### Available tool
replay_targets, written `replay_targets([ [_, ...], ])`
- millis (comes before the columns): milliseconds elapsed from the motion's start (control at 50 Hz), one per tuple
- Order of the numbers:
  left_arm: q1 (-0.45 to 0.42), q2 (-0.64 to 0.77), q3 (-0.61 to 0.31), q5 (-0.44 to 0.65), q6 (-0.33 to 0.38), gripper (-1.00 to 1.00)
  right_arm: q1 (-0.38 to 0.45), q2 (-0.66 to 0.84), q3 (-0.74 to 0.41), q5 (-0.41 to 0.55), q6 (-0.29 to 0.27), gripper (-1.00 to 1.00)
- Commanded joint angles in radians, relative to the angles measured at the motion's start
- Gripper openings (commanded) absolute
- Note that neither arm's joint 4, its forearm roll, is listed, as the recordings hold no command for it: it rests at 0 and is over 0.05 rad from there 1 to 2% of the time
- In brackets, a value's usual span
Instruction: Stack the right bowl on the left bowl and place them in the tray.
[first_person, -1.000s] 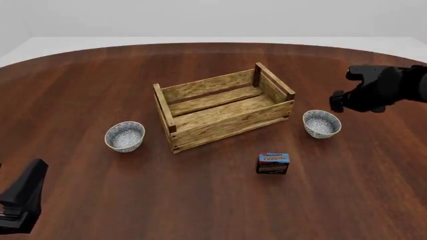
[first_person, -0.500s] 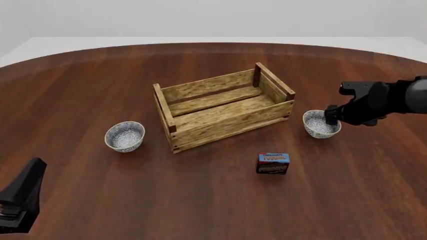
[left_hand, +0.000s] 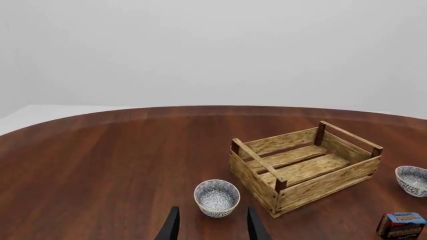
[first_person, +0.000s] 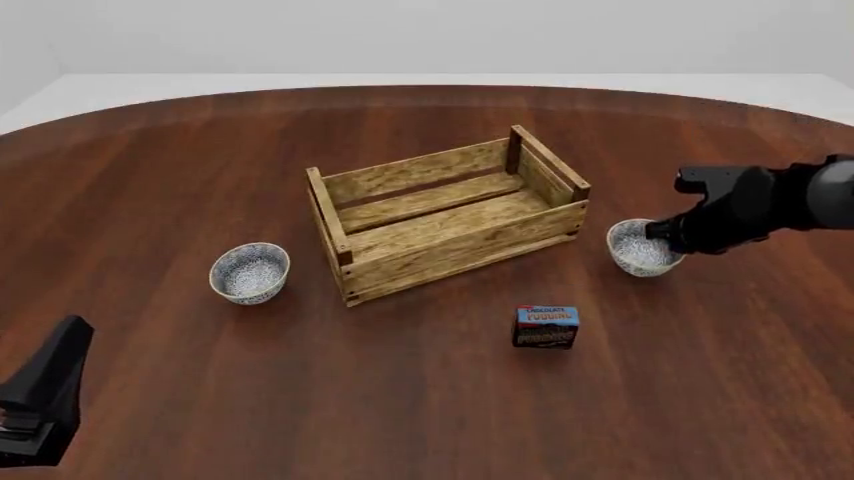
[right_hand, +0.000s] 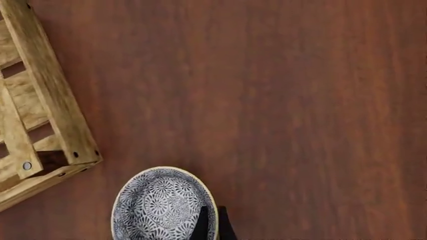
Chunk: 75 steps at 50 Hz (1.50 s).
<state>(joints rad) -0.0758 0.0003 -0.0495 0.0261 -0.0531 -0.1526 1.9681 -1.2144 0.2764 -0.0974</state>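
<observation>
Right bowl stands on the table at the right of the front view, just beside the lower right corner of the tray. The right gripper is at its rim: in the right wrist view the two dark fingertips sit very close together across the edge of the bowl, one inside and one outside, so the jaws seem to pinch the rim. Whether they already press on it firmly I cannot tell.

I judge the step in hand to be the grasp of the right bowl, the first part of the stacking. The next move calls for a secure hold on the thin rim, then a lift high enough to pass over or around the tray, and a carry to the left bowl, which stands at the left of the front view, apart from the tray.

The left gripper waits low at the bottom of the left wrist view, jaws spread and holding nothing, pointed toward the left bowl.

Both bowls are small, round and deep, white with a fine blue-grey pattern, probably hard and smooth. The tray is of rough light wooden slats with gaps and darker corner posts. A small pudding box lies in front of it. The table is dark polished wood.
</observation>
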Motion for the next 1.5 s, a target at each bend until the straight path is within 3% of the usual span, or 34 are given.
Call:
replay_targets([
  [20,-0.004,0.000,-0.003,0.001,-0.001,1.00,0.008,-0.065,0.020,0.003,0.013,-1.00],
  [680,-0.010,0.000,0.009,-0.015,0.000,1.00,0.070,-0.381,0.094,0.060,0.054,-1.00],
  [1080,-0.008,0.000,-0.007,-0.005,-0.001,1.00,0.179,-0.672,0.142,0.160,0.115,-1.00],
  [1500,-0.008,0.000,-0.018,0.005,0.000,1.00,0.288,-0.841,0.142,0.233,0.179,-1.00],
])
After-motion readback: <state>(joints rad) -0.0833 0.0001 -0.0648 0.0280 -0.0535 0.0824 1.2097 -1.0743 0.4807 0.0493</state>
